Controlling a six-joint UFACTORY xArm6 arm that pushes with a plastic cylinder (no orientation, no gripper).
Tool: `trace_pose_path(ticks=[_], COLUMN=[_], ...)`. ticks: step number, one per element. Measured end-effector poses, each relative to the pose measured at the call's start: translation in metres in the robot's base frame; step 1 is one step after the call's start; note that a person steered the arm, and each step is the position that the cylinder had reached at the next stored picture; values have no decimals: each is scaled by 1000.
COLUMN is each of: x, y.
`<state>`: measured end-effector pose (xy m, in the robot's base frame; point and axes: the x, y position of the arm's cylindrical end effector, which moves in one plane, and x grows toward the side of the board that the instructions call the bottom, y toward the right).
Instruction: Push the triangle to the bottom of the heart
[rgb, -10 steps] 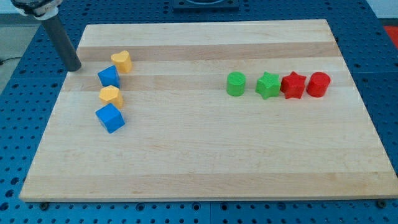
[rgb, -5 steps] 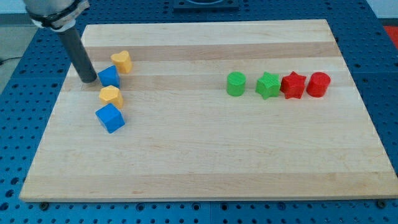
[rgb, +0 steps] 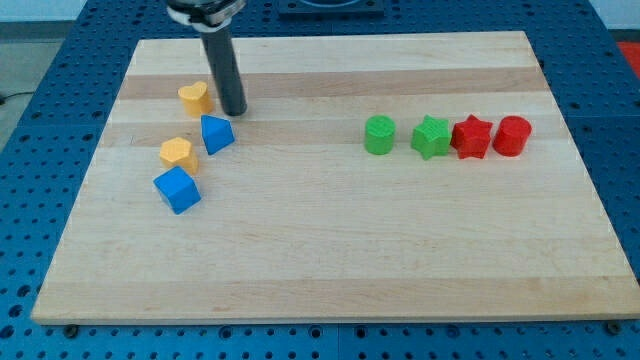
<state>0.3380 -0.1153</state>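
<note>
The blue triangle (rgb: 217, 133) lies just below and to the right of the yellow heart (rgb: 196, 98), beside a yellow hexagon-like block (rgb: 178, 153). My tip (rgb: 235, 112) stands just above the triangle, right of the heart; there is no pincer to spread or press. The push seems nearly done: next, nudge the triangle leftward under the heart. The blocks look like smooth plastic on a pale wooden bench (rgb: 400, 240).
</note>
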Motion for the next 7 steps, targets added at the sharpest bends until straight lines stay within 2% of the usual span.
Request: trace_pose_path(ticks=[1,2,4,5,7], x=[26,68,67,67,63], y=[61,48,-47,-47,29])
